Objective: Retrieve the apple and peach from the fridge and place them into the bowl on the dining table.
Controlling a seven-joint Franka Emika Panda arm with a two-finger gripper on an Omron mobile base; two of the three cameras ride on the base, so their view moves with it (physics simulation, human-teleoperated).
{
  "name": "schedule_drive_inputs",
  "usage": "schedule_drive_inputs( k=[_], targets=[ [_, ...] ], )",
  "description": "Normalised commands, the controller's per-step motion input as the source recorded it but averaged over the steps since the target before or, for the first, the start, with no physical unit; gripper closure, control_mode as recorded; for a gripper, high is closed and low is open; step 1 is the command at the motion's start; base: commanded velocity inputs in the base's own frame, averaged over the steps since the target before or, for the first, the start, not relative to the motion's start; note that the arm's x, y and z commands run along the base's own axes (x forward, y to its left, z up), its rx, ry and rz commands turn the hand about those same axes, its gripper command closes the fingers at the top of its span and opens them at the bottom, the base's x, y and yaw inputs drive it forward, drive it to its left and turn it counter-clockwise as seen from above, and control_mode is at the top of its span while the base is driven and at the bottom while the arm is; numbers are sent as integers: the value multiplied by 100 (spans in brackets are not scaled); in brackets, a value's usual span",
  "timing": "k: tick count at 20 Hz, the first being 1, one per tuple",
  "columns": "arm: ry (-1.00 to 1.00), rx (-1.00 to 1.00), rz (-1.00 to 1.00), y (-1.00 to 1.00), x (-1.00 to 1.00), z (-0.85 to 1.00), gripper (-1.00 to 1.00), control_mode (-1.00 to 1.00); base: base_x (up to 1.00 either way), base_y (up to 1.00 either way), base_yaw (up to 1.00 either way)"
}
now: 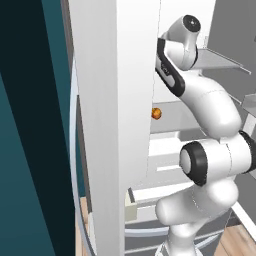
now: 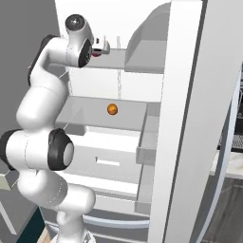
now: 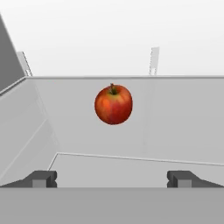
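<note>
The small round red apple (image 3: 113,104) with a yellowish patch sits on a grey shelf (image 3: 175,113) inside the tall grey fridge (image 1: 112,125) with the white inside. It lies straight ahead of the robot's two-finger claw (image 3: 112,178), right in the middle between the two dark tips, but not yet touching them. The claw is spread wide and holds nothing. The apple is round, so no side is longer, and its stem points up. The way to it looks clear. The small round orange peach (image 2: 112,109) rests alone on the shelf below. To grab the apple, the claw likely must go forward first.
</note>
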Motion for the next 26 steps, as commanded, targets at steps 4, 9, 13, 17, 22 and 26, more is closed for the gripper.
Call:
schedule_drive_inputs(
  k=[4, 9, 13, 17, 22, 26],
  targets=[
    [0, 0, 0, 3, 45, 0, -100, -100, 0, 0, 0],
    [0, 0, 0, 1, 39, 0, -100, -100, 0, 0, 0],
    [0, 0, 0, 3, 27, -3, -100, -100, 0, 0, 0],
    [0, 0, 0, 6, 32, -12, -100, -100, 0, 0, 0],
    [0, 0, 0, 1, 37, -13, -100, -100, 0, 0, 0],
    [0, 0, 0, 1, 38, -5, -100, -100, 0, 0, 0]
  ],
)
